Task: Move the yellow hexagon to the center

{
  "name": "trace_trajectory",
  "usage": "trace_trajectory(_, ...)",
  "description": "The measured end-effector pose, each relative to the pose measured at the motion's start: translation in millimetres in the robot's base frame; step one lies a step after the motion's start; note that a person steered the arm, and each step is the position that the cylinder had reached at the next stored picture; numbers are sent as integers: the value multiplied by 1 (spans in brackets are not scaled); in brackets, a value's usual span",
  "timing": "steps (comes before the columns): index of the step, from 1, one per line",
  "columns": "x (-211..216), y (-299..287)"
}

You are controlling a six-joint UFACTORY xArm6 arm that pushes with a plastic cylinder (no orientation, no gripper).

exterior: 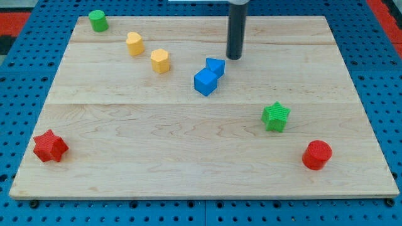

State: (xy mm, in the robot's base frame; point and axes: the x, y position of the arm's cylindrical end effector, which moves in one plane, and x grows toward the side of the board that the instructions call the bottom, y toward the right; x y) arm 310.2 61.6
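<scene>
My tip (234, 58), a bare rod tool holding nothing, sits right of the yellow hexagon (160, 61) with both blue blocks (210, 76) between, so a direct sweep risks shoving them across the bench (188, 144).

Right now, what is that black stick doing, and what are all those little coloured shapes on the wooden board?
The stick is my arm's end, a dark rod. I have no jaws, so I hold nothing; I only push. My tip stands just above and right of two touching blue blocks. One camera looks down at the wooden board. Two yellow blocks sit left of the blue ones; which is the hexagon is hard to tell. There is a green cylinder top left, green star right, red star bottom left, red cylinder bottom right.
</scene>
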Motion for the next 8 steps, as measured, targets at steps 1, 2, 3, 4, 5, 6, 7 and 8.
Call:
trace_trajectory(1, -55, -39)
trace_trajectory(2, -68, -93)
trace_trajectory(3, -32, -139)
trace_trajectory(4, -21, -184)
trace_trajectory(5, -11, -187)
trace_trajectory(6, 4, -162)
trace_trajectory(7, 25, -169)
trace_trajectory(8, 33, -177)
